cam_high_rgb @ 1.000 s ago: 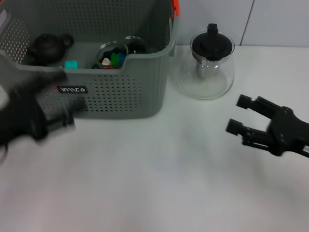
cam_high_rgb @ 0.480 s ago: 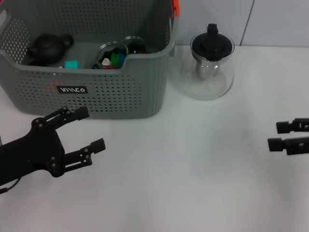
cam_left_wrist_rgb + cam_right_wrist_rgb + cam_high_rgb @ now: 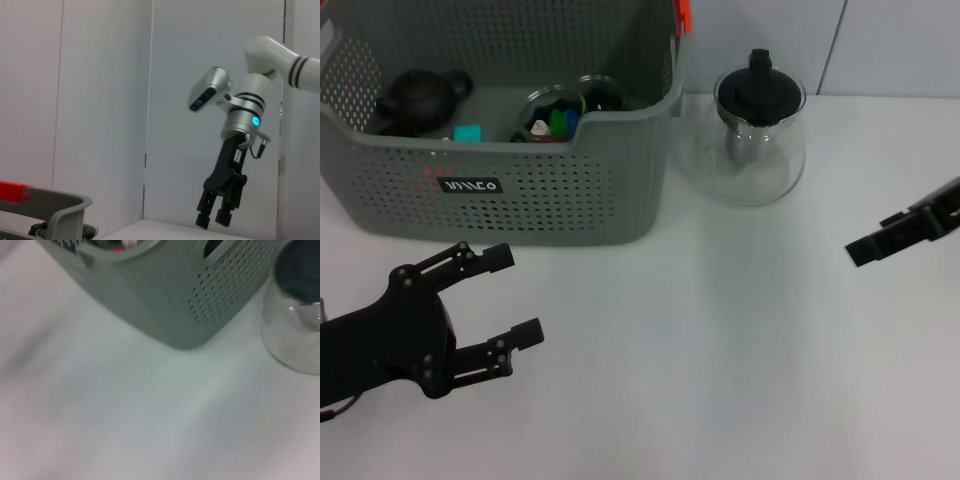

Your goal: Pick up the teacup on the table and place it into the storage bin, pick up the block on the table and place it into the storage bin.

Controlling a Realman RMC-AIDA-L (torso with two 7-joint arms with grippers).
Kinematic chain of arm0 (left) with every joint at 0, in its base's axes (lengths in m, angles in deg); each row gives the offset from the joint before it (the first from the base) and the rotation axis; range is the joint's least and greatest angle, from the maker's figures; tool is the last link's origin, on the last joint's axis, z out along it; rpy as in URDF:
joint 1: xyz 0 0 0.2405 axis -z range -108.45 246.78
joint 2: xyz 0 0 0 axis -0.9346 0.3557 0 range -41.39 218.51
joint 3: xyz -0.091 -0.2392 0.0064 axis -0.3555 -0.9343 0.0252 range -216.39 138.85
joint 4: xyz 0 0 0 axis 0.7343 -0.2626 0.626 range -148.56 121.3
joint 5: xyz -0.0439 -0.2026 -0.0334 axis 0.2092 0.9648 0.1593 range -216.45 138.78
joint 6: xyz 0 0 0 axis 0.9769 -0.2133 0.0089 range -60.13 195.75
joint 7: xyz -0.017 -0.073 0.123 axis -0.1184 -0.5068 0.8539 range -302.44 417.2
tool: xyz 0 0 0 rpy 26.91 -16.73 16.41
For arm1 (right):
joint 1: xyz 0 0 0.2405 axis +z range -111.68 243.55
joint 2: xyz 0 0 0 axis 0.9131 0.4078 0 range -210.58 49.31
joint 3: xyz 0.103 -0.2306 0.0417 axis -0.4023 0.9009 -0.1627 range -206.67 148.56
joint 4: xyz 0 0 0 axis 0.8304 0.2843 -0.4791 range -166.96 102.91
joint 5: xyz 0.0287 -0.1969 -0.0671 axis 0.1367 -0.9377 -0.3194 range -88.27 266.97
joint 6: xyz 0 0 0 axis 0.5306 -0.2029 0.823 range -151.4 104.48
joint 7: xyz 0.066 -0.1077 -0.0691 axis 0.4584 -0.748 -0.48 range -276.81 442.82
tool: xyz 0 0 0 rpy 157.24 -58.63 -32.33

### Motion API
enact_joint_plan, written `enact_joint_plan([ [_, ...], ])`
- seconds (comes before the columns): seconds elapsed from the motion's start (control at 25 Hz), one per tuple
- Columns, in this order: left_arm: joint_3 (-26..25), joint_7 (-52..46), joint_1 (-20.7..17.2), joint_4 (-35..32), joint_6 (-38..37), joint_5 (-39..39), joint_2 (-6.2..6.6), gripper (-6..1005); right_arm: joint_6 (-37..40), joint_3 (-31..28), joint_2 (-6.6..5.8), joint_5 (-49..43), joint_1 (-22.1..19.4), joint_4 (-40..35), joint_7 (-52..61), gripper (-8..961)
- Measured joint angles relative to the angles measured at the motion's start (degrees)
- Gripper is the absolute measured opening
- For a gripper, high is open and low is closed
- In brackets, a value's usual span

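Flanking storage bin [image 3: 570, 190]: glass teapot [image 3: 754, 140] (beside).

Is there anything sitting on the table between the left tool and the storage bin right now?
Nothing visible does. The left tool hangs open over bare table just in front of the storage bin, with only white surface between them. The glass teapot stands off to the bin's right side, out of that path.

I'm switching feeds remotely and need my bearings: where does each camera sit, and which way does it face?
Head: above, looking down at the table, storage bin, glass teapot; shows left gripper open, right gripper.
Left wrist: looks sideways across at the right gripper and the wall.
Right wrist: looks down at bin corner and teapot; no own fingers.
Head and right wrist share bin and teapot.
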Motion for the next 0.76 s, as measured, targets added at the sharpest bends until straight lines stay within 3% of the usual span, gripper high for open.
enact_joint_plan([
  [0.2,0.0,0.0,0.1,0.2,-0.1,0.0,-0.11,827,-0.5,9.0,1.91,-4.9,3.8,-0.5,4.1,789],
  [0.44,-0.1,0.1,0.2,0.3,-0.1,0.0,-0.15,827,-3.6,11.6,2.29,-1.4,3.5,-0.4,3.5,789],
  [0.52,-0.2,0.1,0.2,0.3,-0.1,0.0,-0.16,827,-5.8,10.3,2.29,5.4,0.6,-0.4,-0.9,789],
  [0.6,-0.4,0.1,0.2,0.4,-0.1,0.0,-0.15,827,-9.0,9.9,2.35,16.1,-4.8,1.5,-8.9,789],
  [0.76,-0.3,0.0,0.1,0.0,0.0,-0.4,0.06,827,-17.1,11.8,2.36,37.3,-15.7,15.0,-34.5,789],
])
